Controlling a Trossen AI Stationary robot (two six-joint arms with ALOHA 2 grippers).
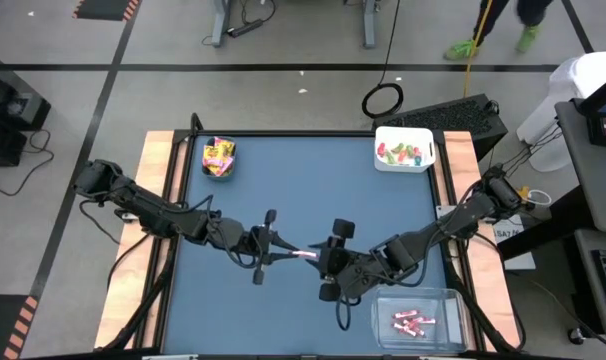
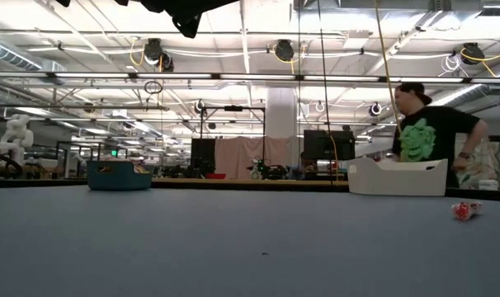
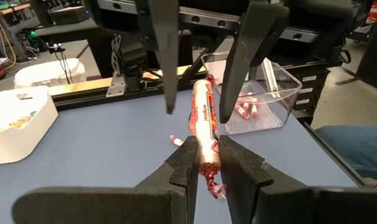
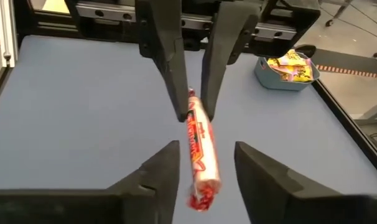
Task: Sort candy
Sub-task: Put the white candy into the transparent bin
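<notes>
A pink-white candy stick (image 3: 203,121) hangs in the air above the middle of the blue table (image 1: 283,190), held by my left gripper (image 3: 204,150). My right gripper (image 4: 204,158) faces it from the table's right and is open. Its fingers stand on either side of the stick's free end, with a gap on both sides. In the high view the two grippers meet end to end at the stick (image 1: 305,254). My left gripper pinches the stick between its two fingers close to one twisted end (image 3: 205,160). The fingers come about level from the table's left and lie along the stick. The stick points out ahead of them toward the right gripper, clear of the table.
A teal bin (image 1: 219,158) with yellow packets stands far left. A white bin (image 1: 403,148) with green and red pieces stands far right. A clear bin (image 1: 415,318) with pink sticks sits near right, beside my right arm. A person (image 2: 427,136) stands beyond the far edge.
</notes>
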